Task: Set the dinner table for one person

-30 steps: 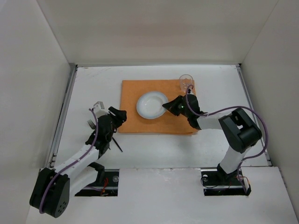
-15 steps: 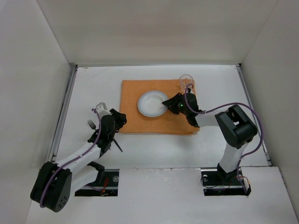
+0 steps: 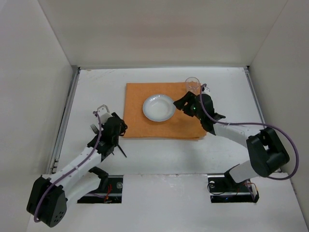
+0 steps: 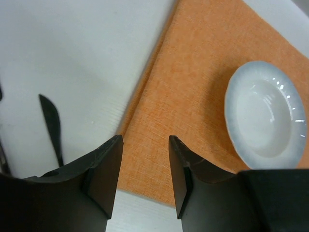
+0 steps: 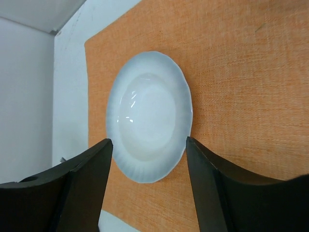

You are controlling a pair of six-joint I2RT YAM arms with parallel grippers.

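The counter (image 3: 231, 92) is the white floor of the walled enclosure. It reaches from the arm bases at the near edge to the far wall, and its long axis runs left to right between the thin side rails.

An orange placemat (image 3: 140, 99) lies flat slightly left of centre towards the far side, its long sides parallel to that axis, marking the single place. A white plate (image 3: 159, 107) sits in the middle of the mat, where a diner would want it. A clear glass (image 3: 192, 84) stands upright at the mat's far right corner, the usual spot for a drink.

The cutlery is probably still to be laid. A fork (image 3: 92, 128) and a dark knife-shaped utensil (image 4: 50, 125) lie on bare counter left of the mat, beside the left arm.

The right claw (image 5: 148, 145) hovers just right of the plate with its fingers spread wide and nothing in them. The left claw (image 4: 145, 145) hangs over the mat's near left corner, moderately open and holding nothing.
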